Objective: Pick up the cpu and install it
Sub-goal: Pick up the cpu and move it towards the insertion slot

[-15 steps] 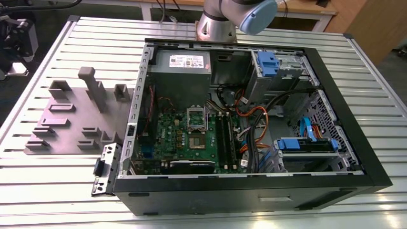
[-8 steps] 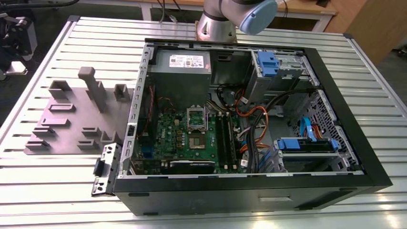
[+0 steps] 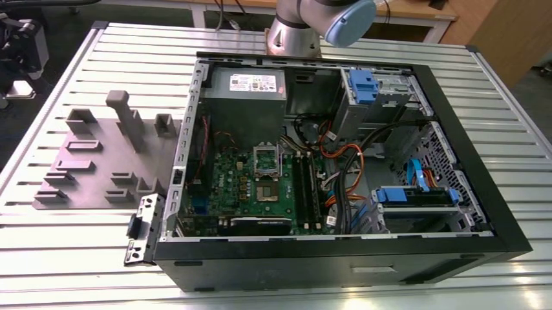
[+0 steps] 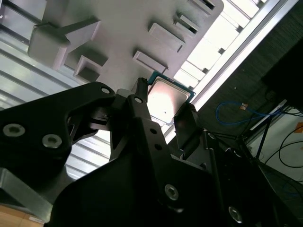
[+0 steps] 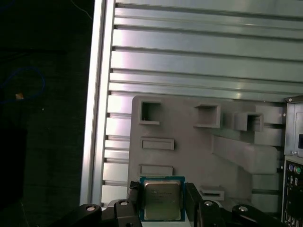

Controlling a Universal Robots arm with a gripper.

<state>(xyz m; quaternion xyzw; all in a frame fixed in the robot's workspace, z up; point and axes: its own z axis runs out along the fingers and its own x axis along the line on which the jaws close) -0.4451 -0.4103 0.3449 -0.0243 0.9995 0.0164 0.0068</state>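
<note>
1. The cpu (image 5: 162, 201) looks light, stiff and fragile; its edges are the safe place to hold it.
2. The gripper (image 5: 163, 208) has its fingers (image 4: 186, 124) closed narrowly on two opposite edges, carrying the chip.
3. The gripper points down, well above the grey fixture plate (image 3: 99, 152), which lies at 9 o'clock from the computer case (image 3: 302, 265) in the exterior view.

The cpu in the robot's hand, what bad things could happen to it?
The hand pinches the cpu only by two edges, so it might slip onto the grey holder plate. The socket sits deep in the case near cables, so it might bump something or land crooked.
</note>
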